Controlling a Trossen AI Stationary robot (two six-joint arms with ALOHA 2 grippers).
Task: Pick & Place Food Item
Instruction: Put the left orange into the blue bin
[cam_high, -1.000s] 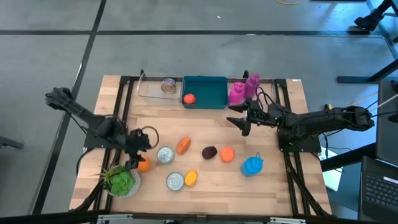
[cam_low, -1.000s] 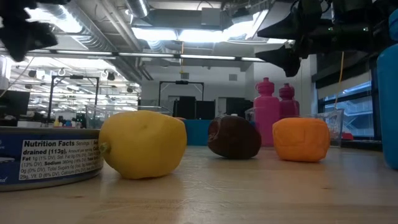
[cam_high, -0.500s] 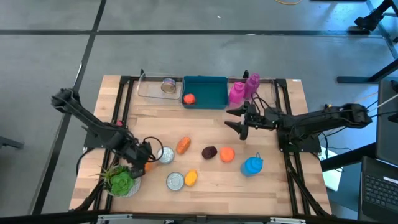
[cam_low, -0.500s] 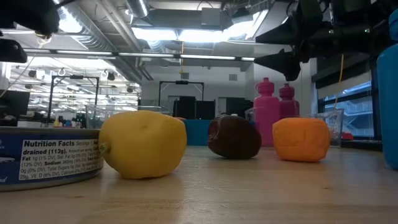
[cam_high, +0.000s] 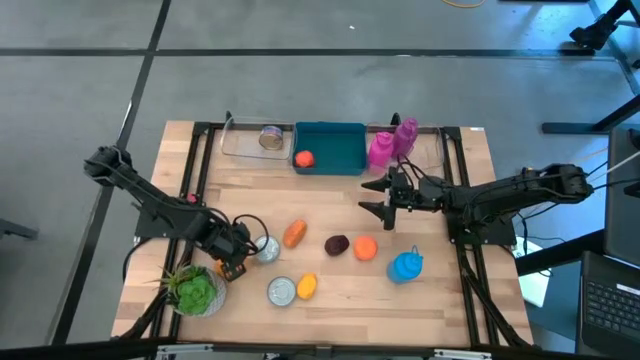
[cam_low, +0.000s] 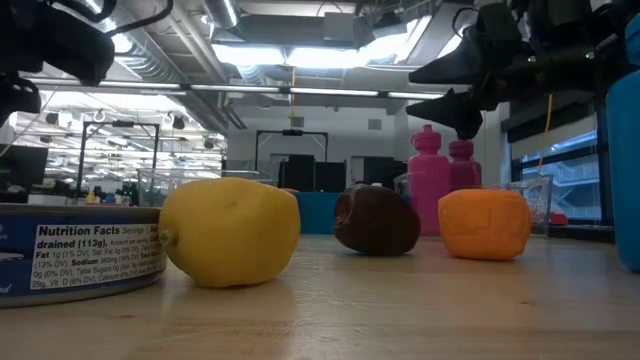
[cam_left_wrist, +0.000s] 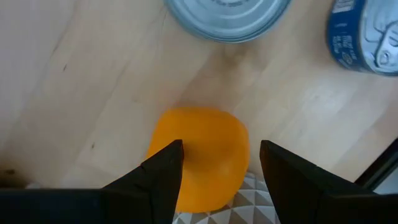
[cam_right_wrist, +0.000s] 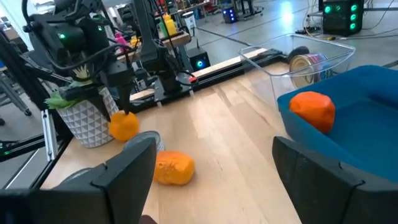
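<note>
At the near left corner of the tabletop (cam_high: 330, 215), the left hand (cam_high: 232, 266) is down low beside a white pot with a green plant (cam_high: 195, 293). Its fingers (cam_left_wrist: 163, 177) stand partly apart on either side of an orange (cam_left_wrist: 202, 155); the wrist view shows the fruit between them, resting on the wood by the pot's patterned edge, with the fingers close to its sides, but firm contact cannot be told. Two tins lie just past the fruit: a silver one (cam_high: 266, 248) and a blue-labelled one (cam_high: 283, 290).

The right hand (cam_high: 388, 196) hovers above the right half of the tabletop, near two pink bottles (cam_high: 391, 143), its fingers (cam_right_wrist: 127, 165) spread wide and holding nothing.

Along the far edge sit a clear tray (cam_high: 240, 142) with a tin (cam_high: 270, 136) in it and, next to it, a blue bin (cam_high: 340, 150) with an orange-red fruit (cam_high: 304, 158) inside. Across the middle lie an orange carrot-like piece (cam_high: 294, 233), a dark plum (cam_high: 337, 244) and an orange piece (cam_high: 365, 247). A yellow lemon (cam_high: 307, 285) touches the blue-labelled tin, and a blue bottle (cam_high: 405, 266) stands toward the near right.
</note>
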